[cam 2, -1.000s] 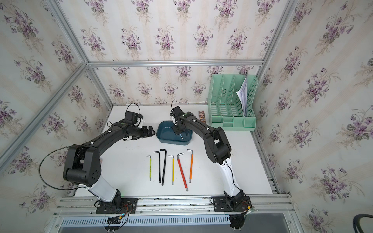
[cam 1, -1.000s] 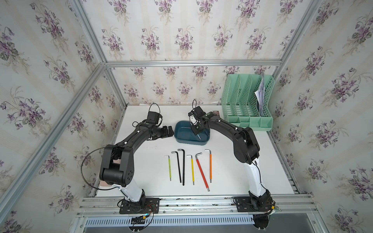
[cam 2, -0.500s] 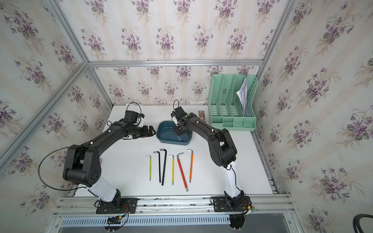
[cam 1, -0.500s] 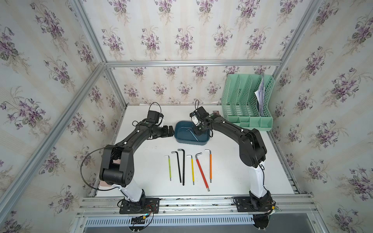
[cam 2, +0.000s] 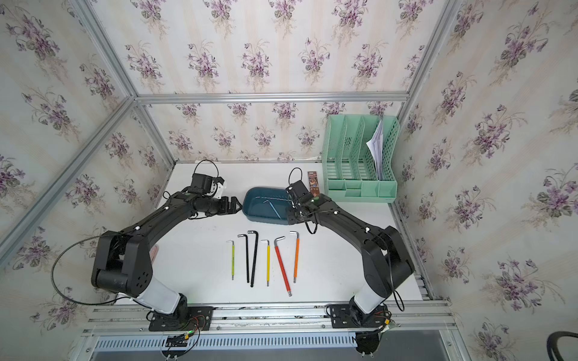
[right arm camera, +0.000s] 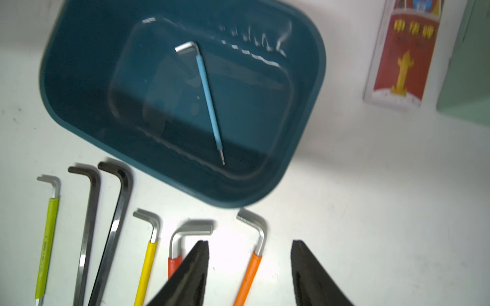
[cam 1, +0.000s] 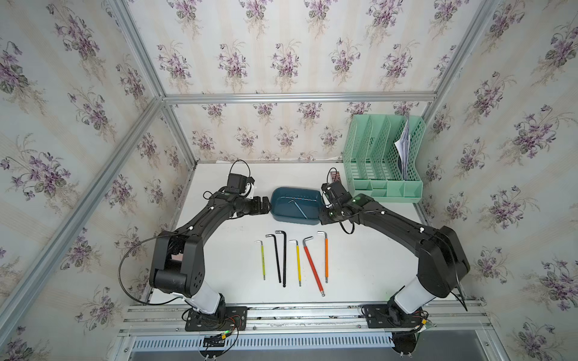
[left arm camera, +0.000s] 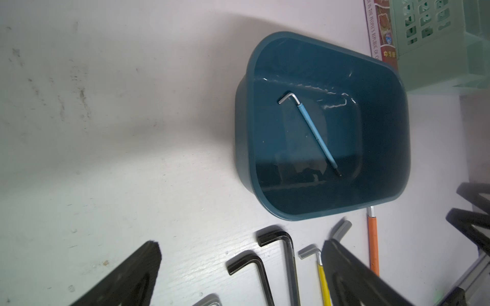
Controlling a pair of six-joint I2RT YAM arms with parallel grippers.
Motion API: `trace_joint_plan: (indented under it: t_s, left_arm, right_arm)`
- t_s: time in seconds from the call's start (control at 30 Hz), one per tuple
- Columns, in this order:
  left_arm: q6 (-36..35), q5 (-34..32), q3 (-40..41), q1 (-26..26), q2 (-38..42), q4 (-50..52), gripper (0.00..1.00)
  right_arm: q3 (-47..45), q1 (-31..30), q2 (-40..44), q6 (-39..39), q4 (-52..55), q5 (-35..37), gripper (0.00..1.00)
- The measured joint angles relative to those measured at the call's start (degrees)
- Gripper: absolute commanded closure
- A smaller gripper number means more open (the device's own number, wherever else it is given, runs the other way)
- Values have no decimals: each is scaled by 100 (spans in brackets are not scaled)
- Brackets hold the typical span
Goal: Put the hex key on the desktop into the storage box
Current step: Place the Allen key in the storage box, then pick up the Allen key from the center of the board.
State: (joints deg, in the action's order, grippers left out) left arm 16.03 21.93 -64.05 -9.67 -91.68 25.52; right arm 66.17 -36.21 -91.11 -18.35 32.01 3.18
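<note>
The storage box (cam 1: 294,220) is a shallow dark-teal plastic tub with rounded corners and a glossy floor. It sits on the matt white worktop (cam 1: 359,265) between the two grippers. One tool, the blue hex key (left arm camera: 315,133), lies flat on the tub's floor. It is a thin L-shaped rod in a light-blue sleeve, with bare silvery metal at the short bent end and at the tip.

The right gripper (right arm camera: 249,242) has two black wedge-shaped fingers spread apart, with nothing between them. The box lies just beyond its fingertips. The left gripper (left arm camera: 241,245) is also spread wide and empty, close beside the opposite end of the box. Whether it touches the wall I cannot tell.

Six more L-shaped keys lie in a row on the worktop, nearer the arm bases than either gripper, with their bends toward the box. They are the lime hex key (cam 1: 263,261), two plain black hex keys (cam 1: 277,259), the yellow hex key (cam 1: 298,262), the red hex key (cam 1: 313,268) and the orange hex key (cam 1: 326,259). The sleeved ones show bare metal at the bend, and the red one lies slanted.

Past the right gripper, away from the box, stands one mint-green perforated plastic file organiser (cam 1: 381,187) with papers (cam 1: 403,147) in its far slot. One glossy red-and-white card (right arm camera: 403,53) lies flat between that gripper and the organiser.
</note>
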Motion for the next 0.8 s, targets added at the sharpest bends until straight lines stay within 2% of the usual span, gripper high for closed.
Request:
trace_joint_plan:
  t_s: [0.3, 0.5, 0.8]
  left_arm:
    - [-39, -404, 249, 0, 42, -87, 1]
    - [-63, -662, 463, 0, 61, -107, 1]
    - [-79, -717, 498, 0, 129, -92, 1]
  right_arm:
    - [-1233, -103, 614, -1032, 2, -409, 49]
    - [-1462, -299, 584, -1346, 109, -553, 49]
    - [-1541, -658, 439, -1768, 328, -557, 51]
